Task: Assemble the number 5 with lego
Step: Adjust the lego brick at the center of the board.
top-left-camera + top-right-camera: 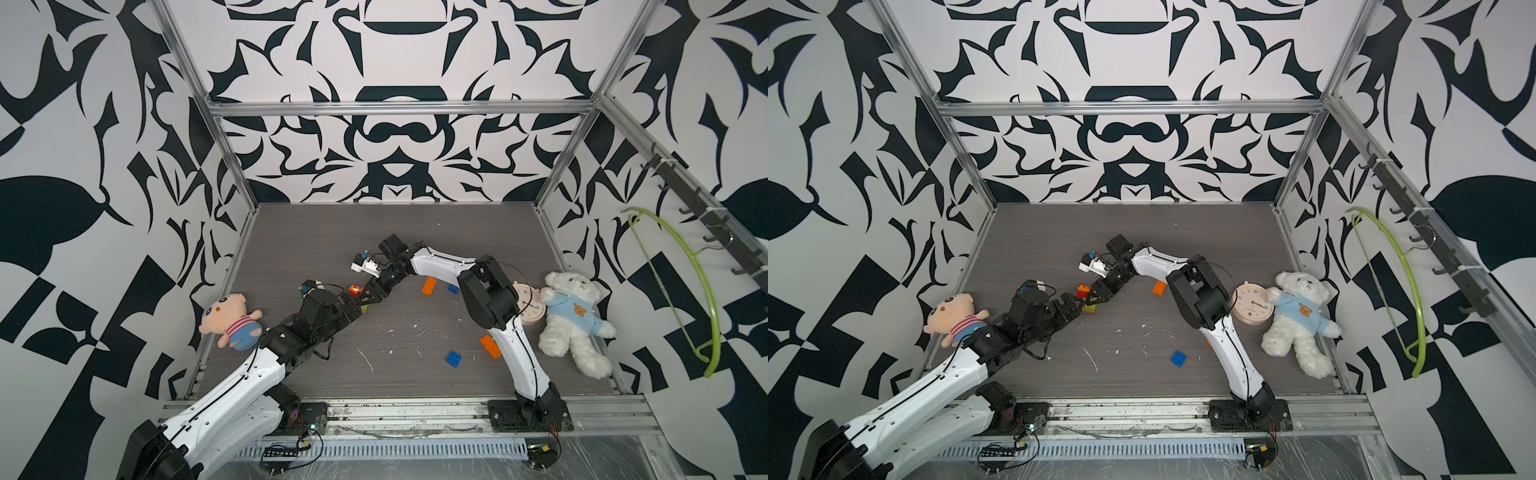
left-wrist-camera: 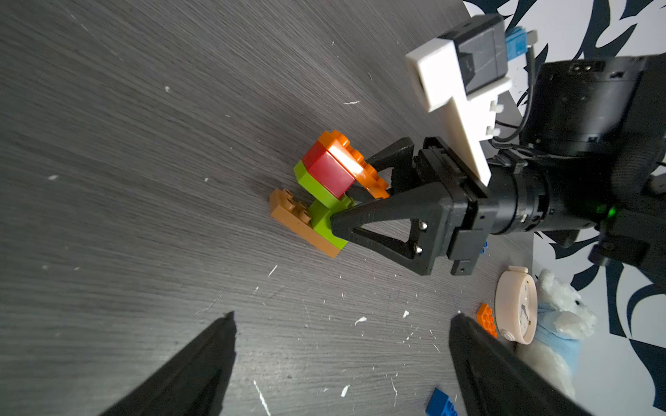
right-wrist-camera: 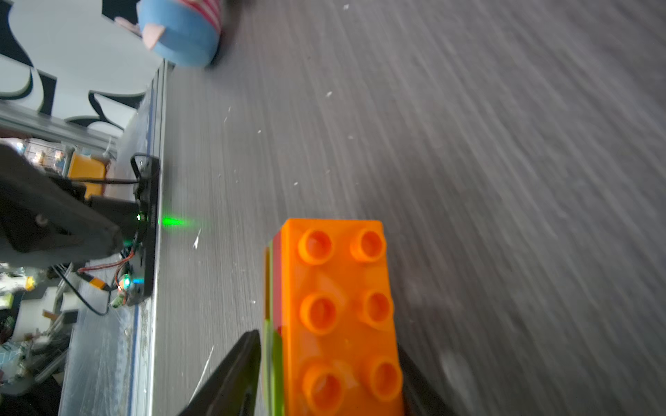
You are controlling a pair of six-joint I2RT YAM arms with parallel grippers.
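Stack of orange, red, lime plastic lego bricks (image 2: 326,180) mid-frame, no 5 yet; left jaws gape, right jaws' grip unclear.

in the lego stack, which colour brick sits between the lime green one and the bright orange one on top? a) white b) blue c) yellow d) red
d: the left wrist view shows the red brick sandwiched between the lime green brick and the orange brick.
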